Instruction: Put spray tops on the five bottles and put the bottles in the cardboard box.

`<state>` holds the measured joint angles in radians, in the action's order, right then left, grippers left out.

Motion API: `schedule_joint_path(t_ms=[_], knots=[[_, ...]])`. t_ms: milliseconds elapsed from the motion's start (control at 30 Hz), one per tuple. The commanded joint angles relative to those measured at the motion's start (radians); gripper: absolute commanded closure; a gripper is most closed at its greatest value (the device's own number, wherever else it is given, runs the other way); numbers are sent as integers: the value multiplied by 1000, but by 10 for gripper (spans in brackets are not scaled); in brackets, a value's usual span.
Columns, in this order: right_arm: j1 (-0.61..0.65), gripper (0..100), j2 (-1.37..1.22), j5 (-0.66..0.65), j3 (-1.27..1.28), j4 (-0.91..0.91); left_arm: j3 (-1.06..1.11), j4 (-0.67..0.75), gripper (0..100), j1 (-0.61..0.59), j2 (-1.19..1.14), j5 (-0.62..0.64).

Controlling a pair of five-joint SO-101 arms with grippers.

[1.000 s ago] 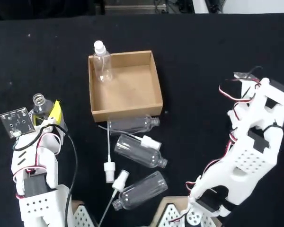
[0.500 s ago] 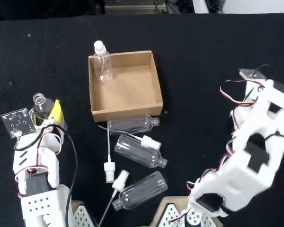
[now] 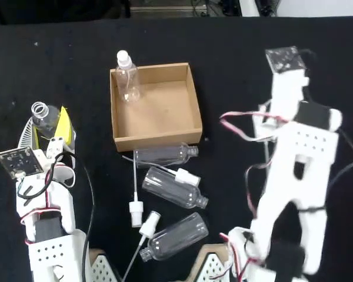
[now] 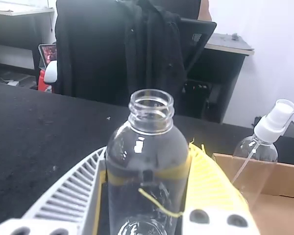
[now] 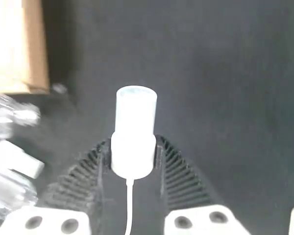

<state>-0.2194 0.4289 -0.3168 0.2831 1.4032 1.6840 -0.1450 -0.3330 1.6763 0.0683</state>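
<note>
Left arm (image 3: pixel 44 205) folded low, right arm (image 3: pixel 297 153) stretched forward; left gripper (image 4: pixel 147 176) and right gripper (image 5: pixel 132 152) fingers clamped inward.

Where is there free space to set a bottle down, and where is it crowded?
Free: black table behind the cardboard box and between it and the right arm; also the box floor beside the capped bottle. Crowded: before the box, three lying bottles and loose spray tops.

On the counter (image 3: pixel 76 53), the cardboard box (image 3: pixel 165 111) sits between the left end effector (image 3: pixel 47 124), gripping an uncapped bottle (image 4: pixel 147 147), and the right end effector (image 5: pixel 132 147), gripping a spray top (image 5: pixel 134 129); three lying bottles (image 3: pixel 173 188) rest beside the box.
</note>
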Motion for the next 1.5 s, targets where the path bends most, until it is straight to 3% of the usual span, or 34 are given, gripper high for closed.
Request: schedule_joint_path(t_ms=[0, 167, 333, 467, 700, 1033, 1233, 1467], knots=[[101, 987, 147, 74, -10, -28, 24, 25, 916, 8, -5, 2], [193, 987, 265, 160, -25, -95, 22, 29, 916, 47, -3, 3], [276, 987, 375, 324, -96, -258, 24, 25, 916, 180, -3, -5], [353, 987, 435, 381, -104, -371, 24, 32, 916, 257, -3, -5], [519, 987, 449, 384, -104, -537, 24, 123, 916, 265, -8, 2], [713, 987, 450, 382, -104, -738, 24, 124, 916, 473, -5, 2], [835, 987, 446, 376, -101, -813, 24, 129, 916, 503, -5, -3], [867, 987, 386, 374, -62, -904, 24, 129, 916, 503, -5, 2]])
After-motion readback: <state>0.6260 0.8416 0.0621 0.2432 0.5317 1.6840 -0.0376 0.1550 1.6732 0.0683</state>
